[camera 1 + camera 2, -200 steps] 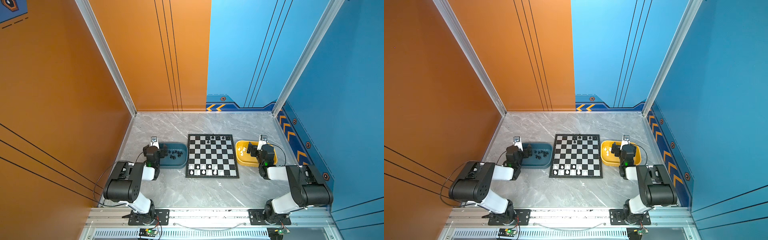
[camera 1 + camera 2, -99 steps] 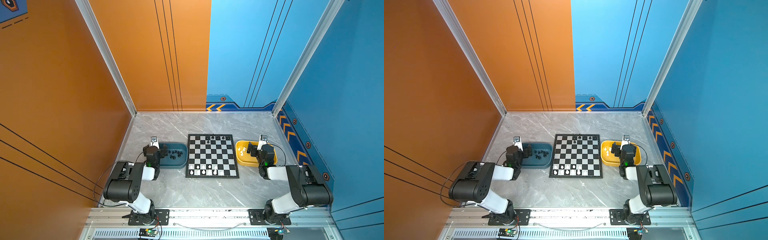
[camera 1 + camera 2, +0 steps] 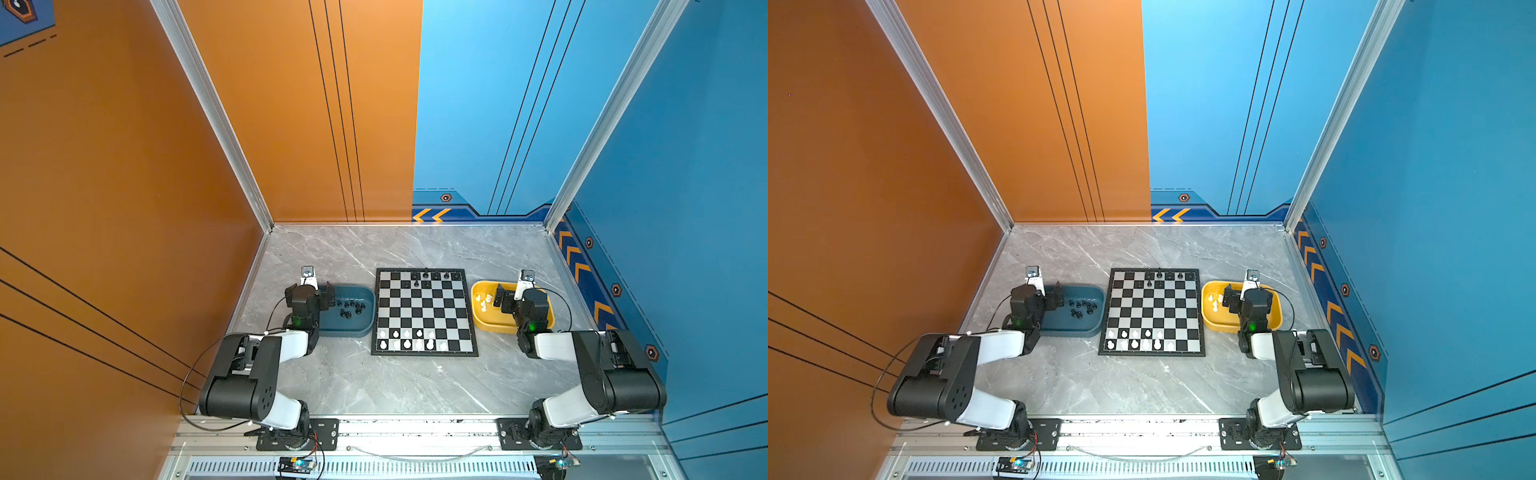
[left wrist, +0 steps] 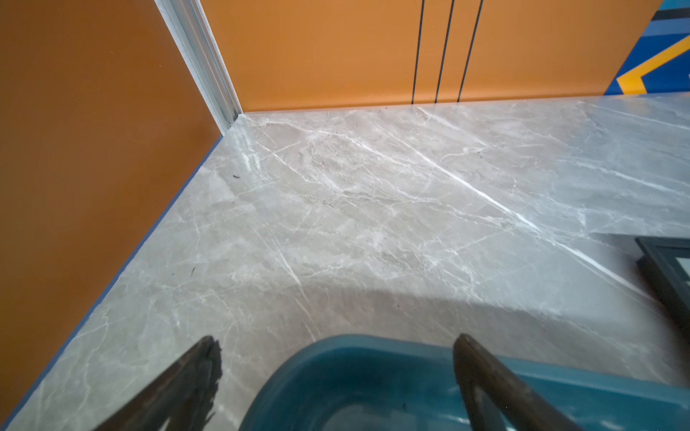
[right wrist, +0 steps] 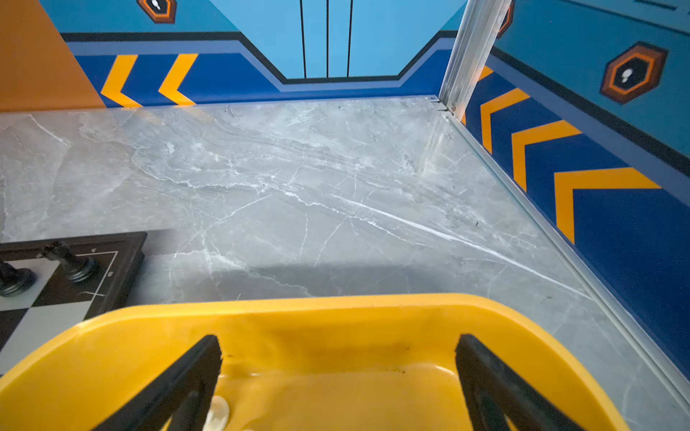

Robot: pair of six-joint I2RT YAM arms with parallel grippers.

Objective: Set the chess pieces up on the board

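The board (image 3: 424,311) lies mid-table, with several black chess pieces (image 3: 434,275) along its far edge and several white ones (image 3: 411,338) on its two near rows. More black pieces (image 3: 351,307) lie in the teal tray (image 3: 349,332), more white ones (image 3: 484,301) in the yellow tray (image 3: 494,328). My left gripper (image 3: 328,294) hangs open over the teal tray's (image 4: 336,373) far left corner, holding nothing. Over the yellow tray (image 5: 336,309) my right gripper (image 5: 338,339) is open and empty, with a white piece (image 5: 216,412) beside one finger.
Orange wall runs close along the left of the teal tray, blue wall along the right of the yellow tray. The board's far corner (image 5: 123,257) with two black pieces (image 5: 71,261) shows in the right wrist view. Grey marble table (image 3: 415,386) stretches around the board.
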